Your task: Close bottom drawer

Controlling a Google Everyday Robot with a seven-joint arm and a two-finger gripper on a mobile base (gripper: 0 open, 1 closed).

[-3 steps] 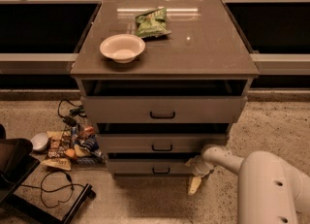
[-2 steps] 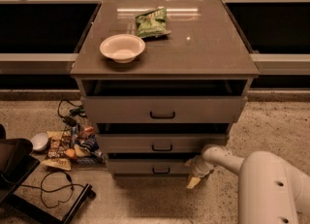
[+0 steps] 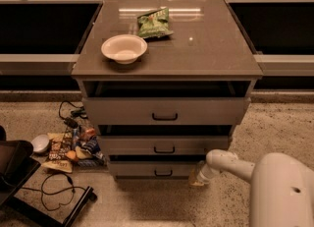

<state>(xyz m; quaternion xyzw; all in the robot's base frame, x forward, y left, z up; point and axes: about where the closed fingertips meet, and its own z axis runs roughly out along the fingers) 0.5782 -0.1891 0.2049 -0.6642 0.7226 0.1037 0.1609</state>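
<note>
The bottom drawer (image 3: 156, 169) is grey-beige with a small black bar handle (image 3: 162, 173). It is the shortest and narrowest front of the cabinet (image 3: 167, 54). A dark gap shows above its front panel. My gripper (image 3: 196, 177) is at the end of the white arm (image 3: 230, 163), low at the drawer front's right end, right against it near the floor.
The tall top drawer (image 3: 165, 110) and the mid-sized drawer (image 3: 164, 145) also stand out from the cabinet. A white bowl (image 3: 124, 48) and a green snack bag (image 3: 153, 22) lie on top. Snack packets (image 3: 68, 147), cables and a dark stand (image 3: 29, 182) lie on the floor at left.
My gripper has moved slightly, staying low near the right end of the bottom drawer's front. The drawers look unchanged.
</note>
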